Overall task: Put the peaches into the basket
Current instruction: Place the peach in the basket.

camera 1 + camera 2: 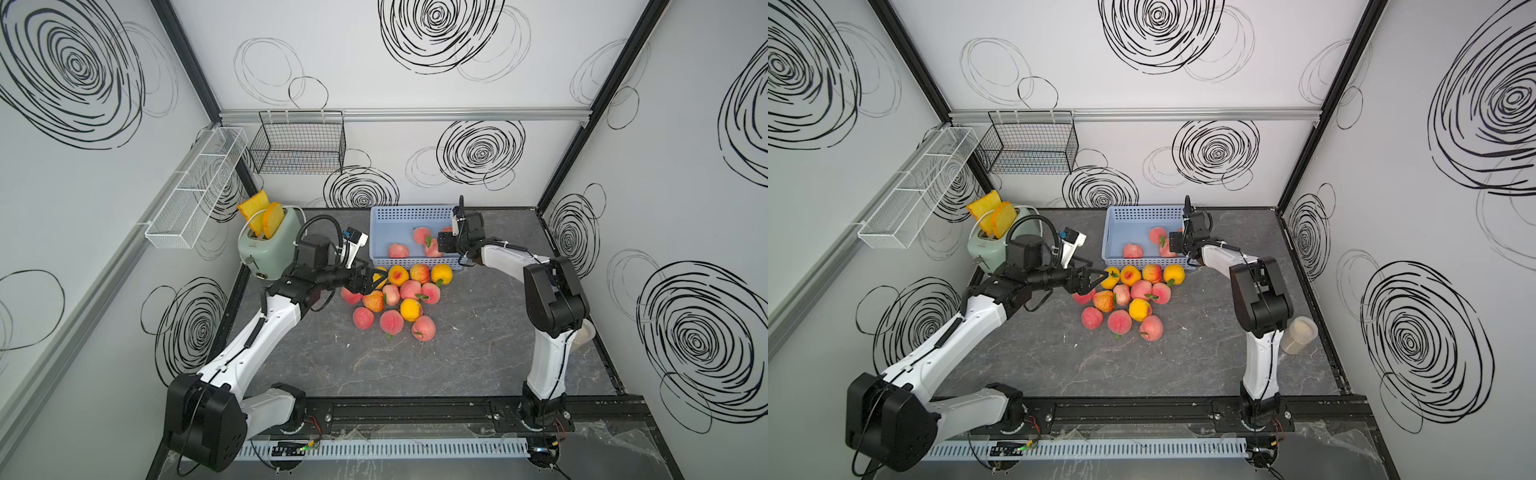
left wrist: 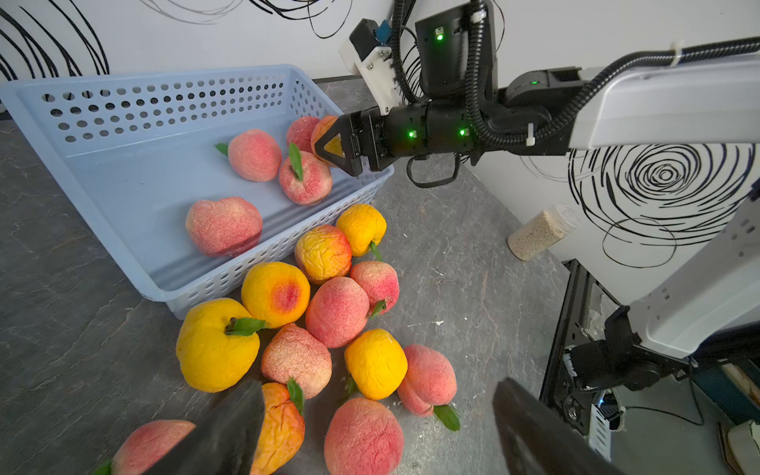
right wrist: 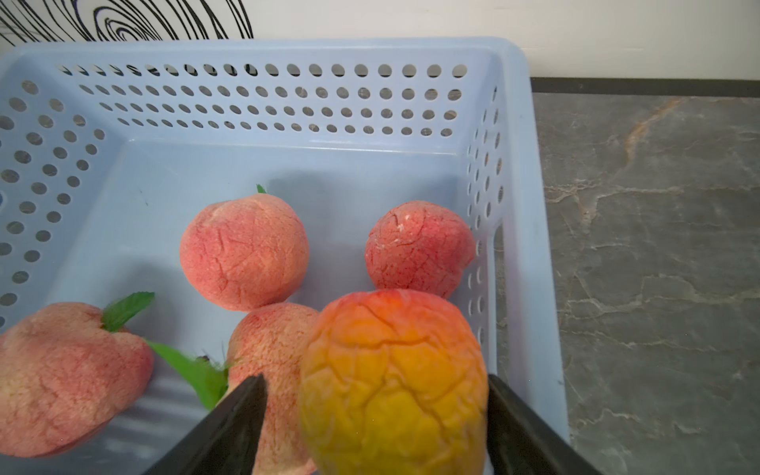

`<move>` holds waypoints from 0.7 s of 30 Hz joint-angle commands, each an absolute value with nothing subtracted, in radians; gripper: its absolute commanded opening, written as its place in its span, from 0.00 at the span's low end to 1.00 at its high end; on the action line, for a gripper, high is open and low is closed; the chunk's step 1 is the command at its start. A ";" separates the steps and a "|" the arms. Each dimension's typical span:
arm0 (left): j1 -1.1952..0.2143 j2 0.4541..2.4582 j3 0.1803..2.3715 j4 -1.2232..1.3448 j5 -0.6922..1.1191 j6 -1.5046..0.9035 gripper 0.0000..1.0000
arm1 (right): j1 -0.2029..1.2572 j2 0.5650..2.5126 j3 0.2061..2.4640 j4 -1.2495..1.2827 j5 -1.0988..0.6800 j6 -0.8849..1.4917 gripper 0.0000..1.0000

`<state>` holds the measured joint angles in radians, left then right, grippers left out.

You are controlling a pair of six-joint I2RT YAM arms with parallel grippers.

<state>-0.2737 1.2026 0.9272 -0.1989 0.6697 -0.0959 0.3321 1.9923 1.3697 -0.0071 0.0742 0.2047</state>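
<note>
The right gripper (image 3: pixel 375 382) hung over the right end of the blue basket (image 1: pixel 399 216), w/ an orange-red peach (image 3: pixel 395 382) btwn its jaws. The jaws stood wide apart. In the right wrist view one finger (image 3: pixel 242 415) was clear of the fruit w/ a visible gap, and the other finger (image 3: pixel 518 415) sat right at its edge. So the peach was not clamped; whether that second finger touched it couldn't be told. The peach looked slightly blurred and lay within the basket's walls as seen from that view.

Four pink peaches (image 3: pixel 244 251) were inside the basket, three approx. in its right half and one left of the middle. One sat by the right side wall, and one lay apart from the rest, nearer the front wall.

The left gripper (image 2: pixel 378 427) hovered over the heap of peaches (image 1: pixel 405 297) on the table (image 1: pixel 457 365). Its jaws were spread wide w/ nothing held. In the left wrist view one finger (image 2: pixel 230 427) stood just beside an orange-pink peach (image 2: pixel 283 427); contact or not was unclear.

The heap sat just in front of the basket, w/ its back row hard against the front wall. It was a mix of yellow, orange & pink fruit, bunched close, most of it touching.

Also in both top views was a mint-green toaster (image 1: pixel 270 249) w/ two bread slices at the table's back-left. A jar (image 1: pixel 1298 334) of pale grains stood at the table's right edge, near the right arm.
</note>
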 commanded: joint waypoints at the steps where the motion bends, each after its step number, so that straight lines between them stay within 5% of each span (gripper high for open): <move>1: -0.264 1.209 0.925 -0.150 0.687 -0.098 0.91 | 0.342 1.967 1.367 0.006 0.100 0.200 0.89; 12: -0.264 1.203 0.923 -0.149 0.627 -0.104 0.86 | 0.359 1.851 1.326 0.020 0.107 0.199 0.90; 21: -0.255 1.211 0.913 -0.143 0.523 -0.123 0.84 | 0.375 1.476 0.883 0.256 0.022 0.222 0.90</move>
